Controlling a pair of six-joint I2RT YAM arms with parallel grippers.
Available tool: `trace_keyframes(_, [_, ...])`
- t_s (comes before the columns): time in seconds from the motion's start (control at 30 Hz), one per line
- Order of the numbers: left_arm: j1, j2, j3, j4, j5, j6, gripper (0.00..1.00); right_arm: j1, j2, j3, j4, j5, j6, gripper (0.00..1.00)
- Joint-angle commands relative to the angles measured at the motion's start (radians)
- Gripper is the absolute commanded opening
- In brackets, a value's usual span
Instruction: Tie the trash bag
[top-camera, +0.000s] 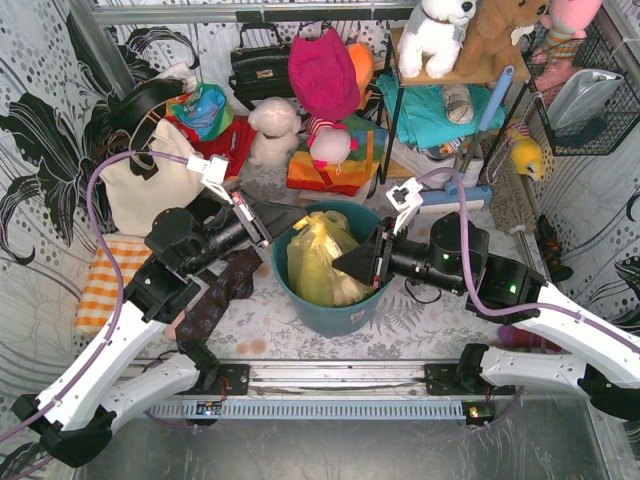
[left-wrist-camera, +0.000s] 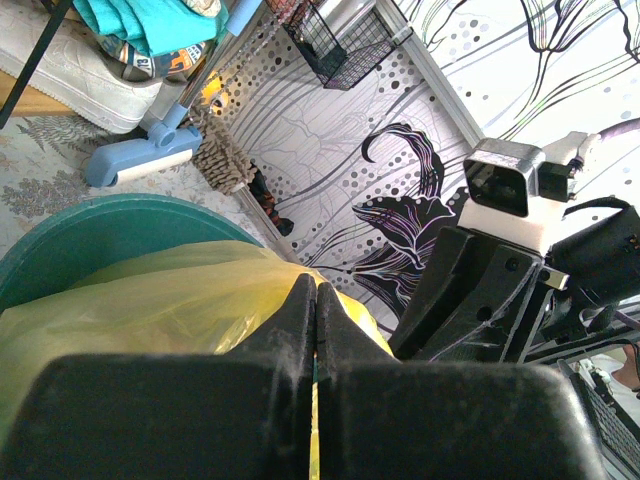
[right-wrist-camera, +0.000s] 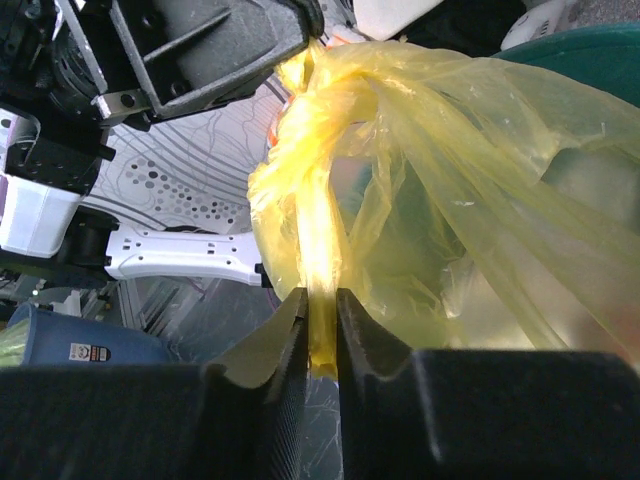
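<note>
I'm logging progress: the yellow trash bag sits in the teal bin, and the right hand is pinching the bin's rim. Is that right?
Not quite. The right hand is pinching a twisted strand of the trash bag, not the rim, as the right wrist view shows. The bag does sit in the teal bin.

The trash bag (right-wrist-camera: 430, 140) is thin, translucent yellow-green plastic film, glossy and heavily creased. The strand between the right gripper (right-wrist-camera: 320, 298) fingers (right-wrist-camera: 285, 380) is twisted into a shiny cord. Those fingers are matt black plastic with a fine grain. The left gripper (left-wrist-camera: 316, 288) fingers (left-wrist-camera: 270, 340) are the same matt black plastic, dusted with pale scuffs. The bin (left-wrist-camera: 90, 235) below the left gripper is smooth teal plastic with a slight sheen. Beyond that gripper are a basket (left-wrist-camera: 335, 45) of black-coated wire and a roller (left-wrist-camera: 140, 165) with a smooth light-blue plastic handle. The arm housing (right-wrist-camera: 190, 255) beyond the right gripper is smooth white plastic.
</note>
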Motion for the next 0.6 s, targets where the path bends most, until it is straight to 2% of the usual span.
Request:
trace_keyframes(0.0, [-0.005,0.004,0.017,0.067,0.005,0.011,0.0,0.002,-0.019,0.013,0.004,0.003,-0.002,0.11])
trace_keyframes(0.07, [-0.005,0.005,0.019,0.069,0.008,0.012,0.0,0.003,-0.018,0.014,0.003,0.0,-0.009,0.03])
trace_keyframes(0.13, [-0.005,0.006,0.019,0.068,0.007,0.012,0.0,0.003,-0.015,0.015,0.003,-0.004,-0.014,0.0])
trace_keyframes(0.37, [-0.004,0.002,0.02,0.061,-0.004,0.027,0.0,0.002,-0.017,0.033,-0.027,0.038,-0.01,0.0])
trace_keyframes(0.57, [-0.005,-0.001,0.048,-0.019,-0.07,0.105,0.0,0.003,-0.005,0.095,-0.175,0.155,-0.014,0.0])
